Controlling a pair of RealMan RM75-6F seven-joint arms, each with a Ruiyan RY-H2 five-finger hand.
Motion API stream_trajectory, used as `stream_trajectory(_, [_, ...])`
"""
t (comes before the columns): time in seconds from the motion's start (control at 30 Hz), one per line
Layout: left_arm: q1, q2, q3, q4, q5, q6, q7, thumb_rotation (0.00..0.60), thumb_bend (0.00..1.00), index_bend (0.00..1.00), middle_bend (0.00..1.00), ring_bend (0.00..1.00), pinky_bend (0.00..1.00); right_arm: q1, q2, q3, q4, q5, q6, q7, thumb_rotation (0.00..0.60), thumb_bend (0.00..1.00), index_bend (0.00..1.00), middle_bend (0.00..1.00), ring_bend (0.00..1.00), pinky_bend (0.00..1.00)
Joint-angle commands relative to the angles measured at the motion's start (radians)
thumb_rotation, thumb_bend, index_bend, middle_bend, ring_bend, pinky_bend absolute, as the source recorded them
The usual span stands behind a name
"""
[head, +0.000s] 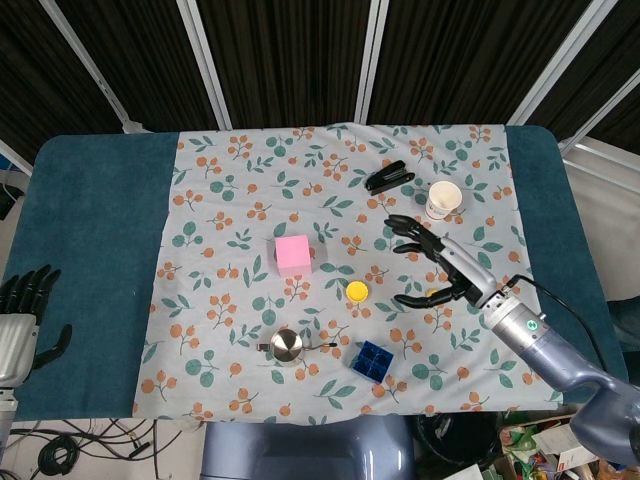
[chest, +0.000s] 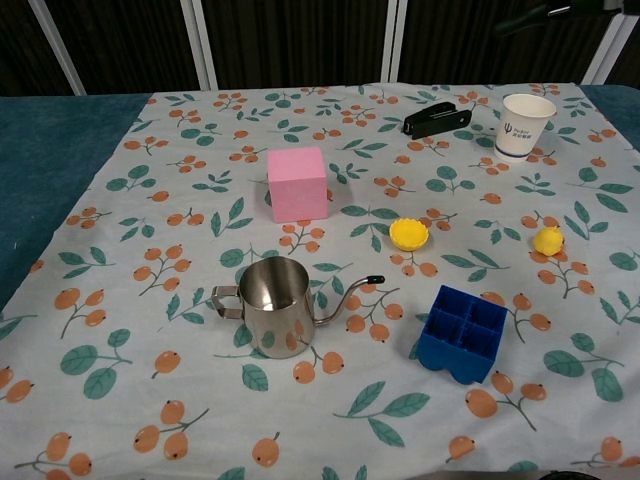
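My right hand (head: 440, 265) hovers above the floral cloth with its fingers spread and holds nothing. Its fingertips (chest: 540, 12) just show at the top edge of the chest view. Nearest to it are a small yellow ball (head: 435, 294) (chest: 548, 240) just under the thumb and a white paper cup (head: 444, 198) (chest: 525, 124) behind it. My left hand (head: 22, 310) hovers at the table's left edge over the teal cover, fingers apart and empty.
On the cloth lie a pink cube (head: 293, 254) (chest: 297, 183), a yellow cupcake mould (head: 357, 291) (chest: 409, 233), a steel pouring pot (head: 287, 346) (chest: 272, 306), a blue divided tray (head: 373, 359) (chest: 461, 332) and a black stapler (head: 389, 179) (chest: 436, 119).
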Motion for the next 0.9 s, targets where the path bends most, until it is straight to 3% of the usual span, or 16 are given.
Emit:
stream_trajectory(0.03, [0.0, 0.001, 0.001, -0.001, 0.003, 0.002, -0.002, 0.6, 0.4, 0.0, 0.02, 0.0, 0.0, 0.006, 0.001, -0.003, 0.0, 0.01, -0.013, -0.031, 0.6, 0.11, 0.0, 0.04, 0.06, 0.16])
stream_trajectory(0.17, [0.001, 0.002, 0.002, 0.0, 0.006, 0.003, -0.001, 0.6, 0.4, 0.0, 0.02, 0.0, 0.0, 0.012, 0.004, -0.019, 0.019, 0.038, -0.055, -0.177, 0.6, 0.11, 0.02, 0.07, 0.07, 0.16])
stream_trajectory(0.23, [0.001, 0.002, 0.002, -0.001, 0.006, 0.003, -0.003, 0.6, 0.4, 0.0, 0.02, 0.0, 0.0, 0.013, 0.009, -0.035, 0.043, 0.074, -0.091, -0.364, 0.6, 0.11, 0.03, 0.09, 0.09, 0.16])
stream_trajectory(0.33, [0.0, 0.003, 0.002, 0.0, 0.005, 0.0, -0.005, 0.6, 0.4, 0.0, 0.02, 0.0, 0.0, -0.002, -0.017, -0.054, 0.084, 0.169, -0.093, -0.743, 0.6, 0.1, 0.06, 0.1, 0.09, 0.16])
stream_trajectory(0.37, [-0.001, 0.003, 0.002, 0.0, 0.004, -0.001, -0.004, 0.6, 0.4, 0.0, 0.02, 0.0, 0.0, -0.012, -0.039, -0.063, 0.097, 0.216, -0.072, -0.921, 0.6, 0.1, 0.07, 0.1, 0.09, 0.16])
stream_trajectory(0.5, [-0.001, 0.002, 0.002, -0.001, 0.005, -0.001, -0.002, 0.6, 0.4, 0.0, 0.02, 0.0, 0.0, -0.043, -0.125, -0.09, 0.104, 0.361, 0.023, -1.358, 0.6, 0.11, 0.13, 0.14, 0.09, 0.16])
stream_trajectory(0.63, [-0.001, 0.001, 0.003, -0.002, 0.005, -0.001, 0.002, 0.6, 0.4, 0.0, 0.02, 0.0, 0.0, -0.054, -0.202, -0.099, 0.09, 0.491, 0.071, -1.558, 0.6, 0.11, 0.18, 0.17, 0.09, 0.16])
stream_trajectory(0.9, [-0.002, 0.001, 0.002, -0.004, -0.002, -0.007, 0.003, 0.6, 0.4, 0.0, 0.02, 0.0, 0.0, -0.052, -0.34, -0.111, 0.176, 0.614, 0.103, -1.716, 0.6, 0.19, 0.25, 0.25, 0.11, 0.16])
